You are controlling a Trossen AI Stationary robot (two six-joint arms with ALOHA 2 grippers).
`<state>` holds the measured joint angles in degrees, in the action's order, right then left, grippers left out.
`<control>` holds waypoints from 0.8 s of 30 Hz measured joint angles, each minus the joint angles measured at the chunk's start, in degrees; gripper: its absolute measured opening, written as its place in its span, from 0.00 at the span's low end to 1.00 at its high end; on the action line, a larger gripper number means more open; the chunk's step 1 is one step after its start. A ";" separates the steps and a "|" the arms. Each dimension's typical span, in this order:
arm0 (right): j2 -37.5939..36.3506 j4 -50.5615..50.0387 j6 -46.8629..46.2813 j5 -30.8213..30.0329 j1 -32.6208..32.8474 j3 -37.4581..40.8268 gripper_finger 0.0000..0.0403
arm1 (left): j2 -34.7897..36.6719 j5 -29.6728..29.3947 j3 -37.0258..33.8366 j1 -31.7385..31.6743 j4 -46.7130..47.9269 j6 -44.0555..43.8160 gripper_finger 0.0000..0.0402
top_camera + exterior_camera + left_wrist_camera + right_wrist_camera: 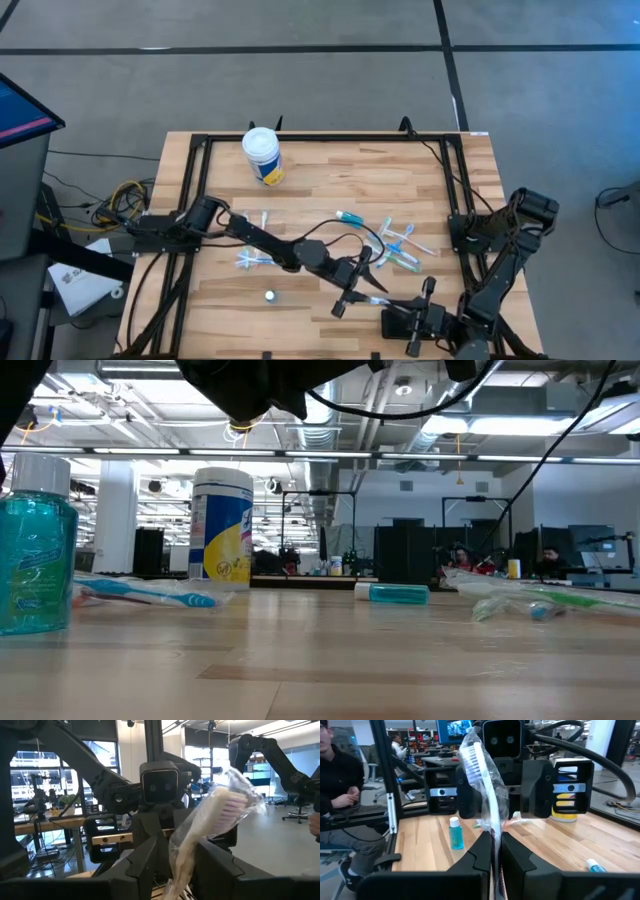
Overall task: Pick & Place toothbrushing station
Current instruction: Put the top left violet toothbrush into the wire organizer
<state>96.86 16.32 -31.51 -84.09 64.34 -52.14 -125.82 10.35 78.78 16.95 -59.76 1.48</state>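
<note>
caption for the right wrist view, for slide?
Right claw shut on a plastic-wrapped toothbrush, bristles up, facing the left arm.

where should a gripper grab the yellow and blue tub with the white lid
Probably the tub's round wall at mid-height, coming in level from the middle of the table, with fingers on either side. It stands upright, and its white lid looks too wide and smooth to pinch from above.

Overhead, table-level, 2 wrist cams (facing)

Counter (330,180): pale planked wood, satin. Toothbrush (479,775): white plastic, crinkly clear glossy film wrap. Mouthwash bottle (34,560): translucent teal plastic.
</note>
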 joint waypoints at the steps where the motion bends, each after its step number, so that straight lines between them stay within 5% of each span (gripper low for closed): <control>1: 0.00 0.02 -0.04 0.00 0.17 0.00 0.03 | 0.00 0.00 0.00 0.02 0.00 0.00 0.27; 9: 0.00 -0.08 -1.25 -0.20 -0.05 0.00 0.06 | 0.04 0.59 0.00 0.00 -0.27 0.24 0.03; 24: -0.02 -1.10 -0.82 -2.21 3.16 0.00 0.14 | 0.15 1.04 0.00 -0.63 1.71 -2.38 0.01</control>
<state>96.84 15.22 -32.34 -86.31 67.50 -52.14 -125.67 11.39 78.78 16.32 -58.05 -0.91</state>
